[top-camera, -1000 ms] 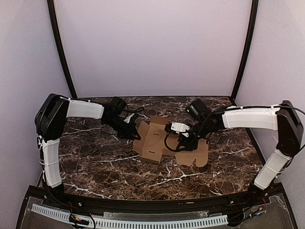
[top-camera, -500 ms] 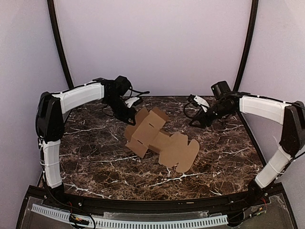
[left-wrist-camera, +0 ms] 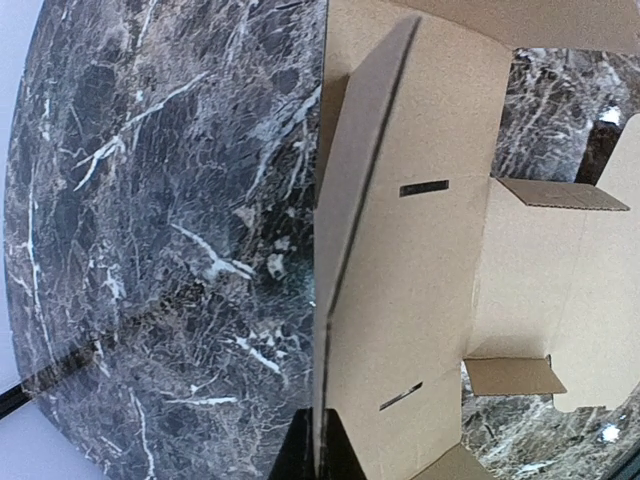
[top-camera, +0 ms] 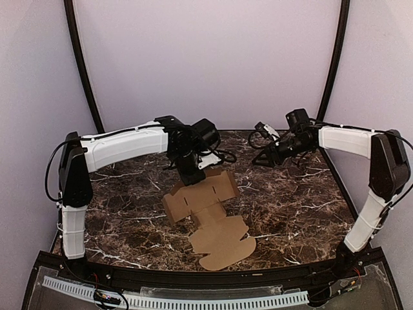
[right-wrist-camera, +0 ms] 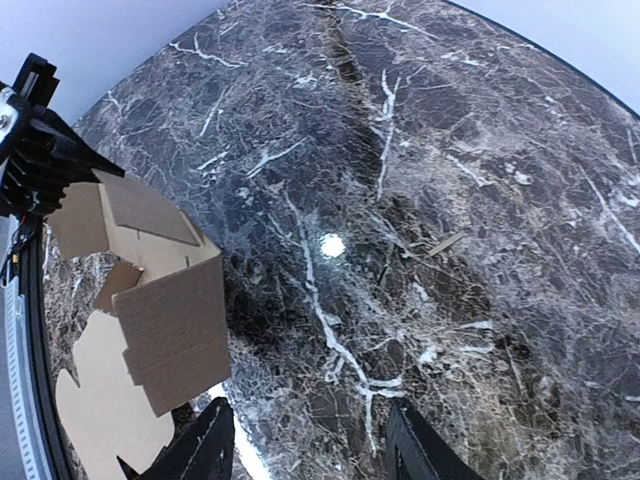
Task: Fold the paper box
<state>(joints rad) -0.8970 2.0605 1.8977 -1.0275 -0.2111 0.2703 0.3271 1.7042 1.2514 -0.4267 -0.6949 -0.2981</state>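
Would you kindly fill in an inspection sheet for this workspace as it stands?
Surface: dark marble table, white veins.
Job's things: paper box, an open die-cut sheet, some flaps raised, not yet closed.
Clutter: nothing seen.
Grippers: left gripper shut on the paper box's far edge; right gripper open, empty, off to the side.
Cables: black cables looped at both wrists.
Surroundings: pale walls, black frame poles.

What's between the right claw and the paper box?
Only bare marble tabletop; the right claw hangs clear of the paper box. Shows in the top external and right wrist views.
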